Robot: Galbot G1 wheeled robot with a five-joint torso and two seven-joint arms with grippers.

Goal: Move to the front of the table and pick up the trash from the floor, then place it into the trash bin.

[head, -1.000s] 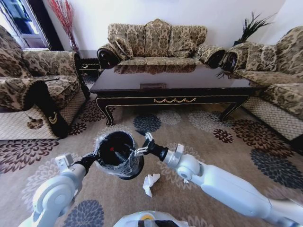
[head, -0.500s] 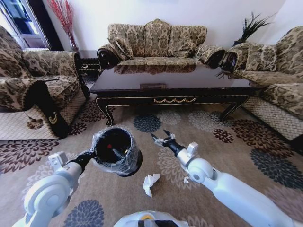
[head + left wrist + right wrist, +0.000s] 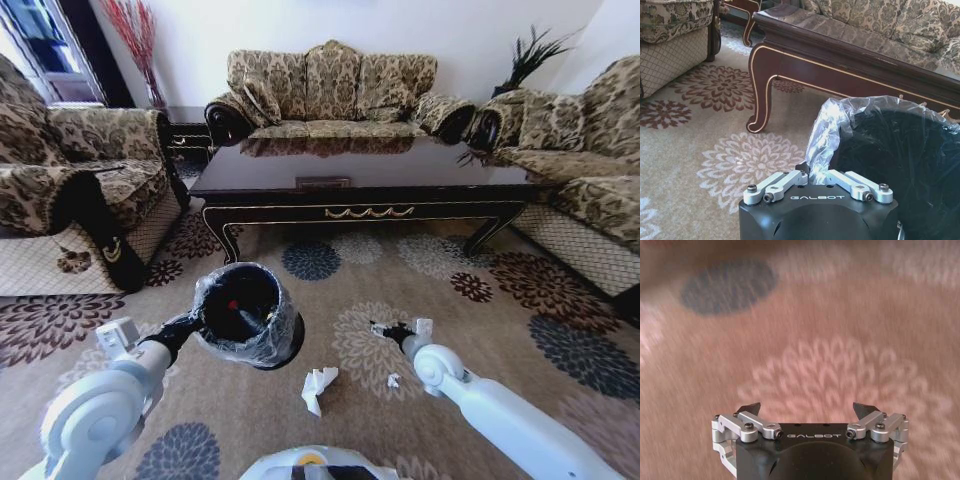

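Observation:
My left gripper (image 3: pixel 193 325) is shut on the rim of the trash bin (image 3: pixel 247 314) and holds it tilted above the floor (image 3: pixel 470 330); the bin is black and lined with clear plastic. Something red (image 3: pixel 233 304) lies inside it. In the left wrist view the left gripper (image 3: pixel 812 173) pinches the bag at the edge of the bin (image 3: pixel 900 155). My right gripper (image 3: pixel 381 328) hangs open and empty low over the carpet, right of the bin; the right gripper (image 3: pixel 807 409) has its fingers wide apart. Crumpled white paper (image 3: pixel 318 388) and a tiny white scrap (image 3: pixel 393 380) lie on the floor. The table (image 3: pixel 360 186) stands beyond.
Patterned sofas (image 3: pixel 335 90) surround the table on three sides, with armchairs at the left (image 3: pixel 70 190) and right (image 3: pixel 590 170). The table's curved leg (image 3: pixel 761 95) stands well beyond the bin. Open carpet stretches between me and the table.
My right gripper has drawn back from over the bin, moving right and down toward the carpet. The bin in my left gripper has risen slightly.

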